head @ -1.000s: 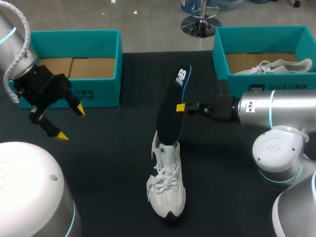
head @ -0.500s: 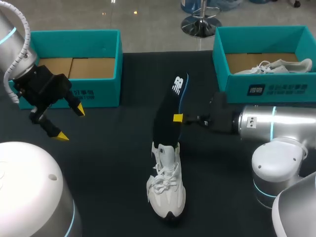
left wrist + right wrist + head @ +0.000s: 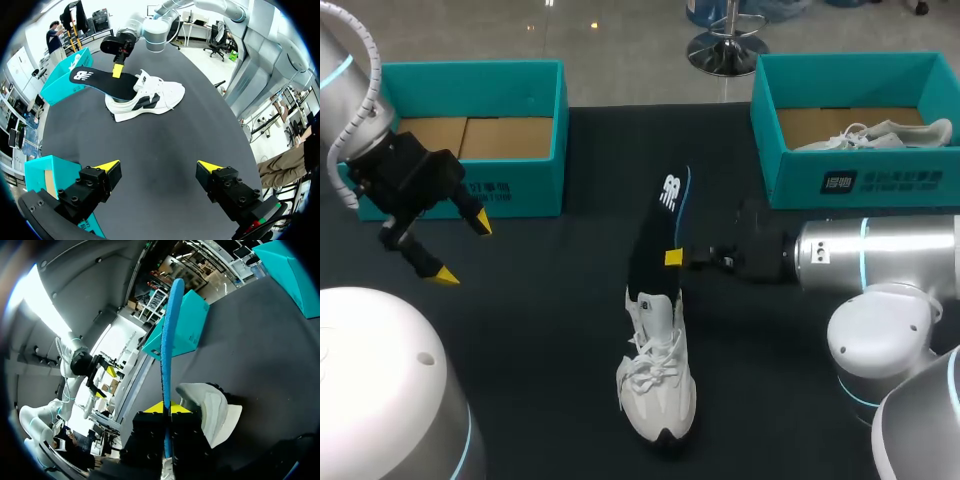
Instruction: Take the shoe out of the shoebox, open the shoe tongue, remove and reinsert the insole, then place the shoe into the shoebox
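A white shoe (image 3: 657, 385) lies on the dark table, toe toward me; it also shows in the left wrist view (image 3: 150, 97). A black insole (image 3: 655, 235) with a blue underside stands slanted above the shoe, its lower end at the shoe's opening. My right gripper (image 3: 675, 257) is shut on the insole's edge near its middle. In the right wrist view the insole's blue edge (image 3: 167, 340) runs up from between the yellow tips of that gripper (image 3: 165, 407), with the shoe (image 3: 212, 410) just beside it. My left gripper (image 3: 463, 250) hangs open and empty at the left, far from the shoe (image 3: 159, 167).
A teal shoebox (image 3: 510, 190) with a cardboard floor stands at the back left. A second teal shoebox (image 3: 860, 185) at the back right holds another white shoe (image 3: 880, 135). Dark table surface lies between my left gripper and the shoe.
My right gripper has carried the insole down and to the left, bringing its lower end to the shoe's opening. The left arm and the shoe have stayed in place.
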Tool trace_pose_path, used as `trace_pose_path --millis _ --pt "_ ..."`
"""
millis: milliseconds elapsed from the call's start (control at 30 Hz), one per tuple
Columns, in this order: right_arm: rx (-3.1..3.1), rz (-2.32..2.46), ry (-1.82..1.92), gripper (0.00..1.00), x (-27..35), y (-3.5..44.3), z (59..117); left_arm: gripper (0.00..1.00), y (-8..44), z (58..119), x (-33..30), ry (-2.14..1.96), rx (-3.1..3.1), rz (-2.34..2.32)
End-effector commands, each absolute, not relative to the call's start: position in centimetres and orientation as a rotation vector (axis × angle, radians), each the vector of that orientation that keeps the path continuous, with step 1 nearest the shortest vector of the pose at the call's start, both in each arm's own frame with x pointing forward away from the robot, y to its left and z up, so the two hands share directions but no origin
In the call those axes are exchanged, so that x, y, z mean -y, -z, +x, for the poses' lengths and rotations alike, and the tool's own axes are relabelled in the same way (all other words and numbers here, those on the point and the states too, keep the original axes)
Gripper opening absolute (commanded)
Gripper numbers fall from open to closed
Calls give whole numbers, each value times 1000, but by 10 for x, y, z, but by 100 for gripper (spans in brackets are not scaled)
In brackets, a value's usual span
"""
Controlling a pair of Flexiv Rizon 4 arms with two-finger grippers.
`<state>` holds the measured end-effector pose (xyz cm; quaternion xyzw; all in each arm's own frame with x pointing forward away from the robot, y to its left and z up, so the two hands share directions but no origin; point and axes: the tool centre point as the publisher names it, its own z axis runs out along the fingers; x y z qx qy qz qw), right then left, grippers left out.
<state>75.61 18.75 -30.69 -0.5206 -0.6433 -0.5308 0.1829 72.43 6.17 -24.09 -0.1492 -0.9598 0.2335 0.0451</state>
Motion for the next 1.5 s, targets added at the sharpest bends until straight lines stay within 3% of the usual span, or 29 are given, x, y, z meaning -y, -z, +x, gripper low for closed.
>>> trace_pose_path --millis 33,233,267,300,333,800,900,933,1500 --pt "1840 -1506 1452 0 -188 305 751 100 241 724 -62 -711 2932 -456" --pt "1852 -1489 1365 0 -193 310 747 100 241 724 -62 -711 2932 -456" --pt "1850 -1485 1361 8 -194 310 747 100 241 724 -62 -711 2932 -456" --pt "1845 -1483 1357 73 -195 310 748 100 241 724 -62 -711 2932 -456" --pt "1845 -1483 1359 100 -195 309 750 100 241 724 -62 -711 2932 -456" --pt "1928 -1467 1319 100 -189 293 788 100 241 724 -62 -711 2932 -456" --pt "1932 -1476 1310 19 -188 292 788 100 241 724 -62 -711 2932 -456" --pt "1932 -1477 1309 0 -188 292 788 100 241 724 -62 -711 2932 -456" --pt "1912 -1478 1265 0 -189 299 769 100 241 724 -62 -711 2932 -456"
